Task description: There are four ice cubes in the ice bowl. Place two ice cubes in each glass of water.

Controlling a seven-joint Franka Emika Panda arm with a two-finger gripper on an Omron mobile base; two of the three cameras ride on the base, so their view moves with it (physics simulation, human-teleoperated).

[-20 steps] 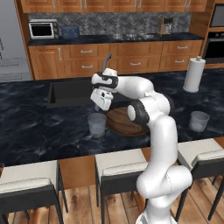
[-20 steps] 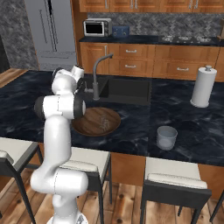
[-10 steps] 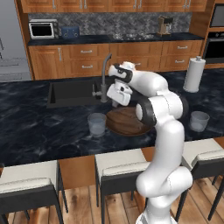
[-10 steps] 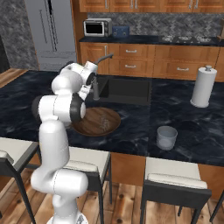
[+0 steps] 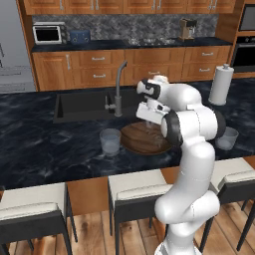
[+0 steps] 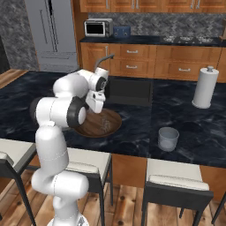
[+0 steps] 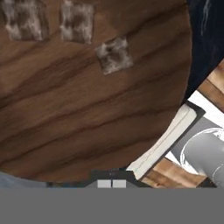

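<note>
Brown wood grain of the ice bowl (image 7: 87, 105) takes up most of the hand view. Three ice cubes (image 7: 114, 54) lie along the top of that frame as pale mottled squares, two at the upper left and one nearer the centre. The gripper (image 7: 112, 183) sits at the bottom centre, its tips pressed together with nothing between them; the cubes lie well apart from it, across the bowl floor.

In the left base view the gripper (image 5: 149, 112) hangs over the ice bowl (image 5: 144, 139) at centre frame, above the bowl's far side. One glass of water (image 5: 110, 141) stands just beside the bowl on its left; the second glass of water (image 5: 227, 138) stands at the right, past the arm. In the right base view the ice bowl (image 6: 99, 124) lies left of centre and a glass of water (image 6: 168, 138) stands right of centre.

The surface is a dark marbled counter (image 5: 35, 149) with a sink (image 5: 82, 104) and faucet (image 5: 118, 89) behind the bowl. A paper-towel roll (image 5: 221, 84) stands at the upper right. Stools (image 5: 132, 191) line the near edge. Wooden cabinets (image 5: 94, 69), a microwave (image 5: 47, 34) and a refrigerator (image 6: 53, 31) back the room.
</note>
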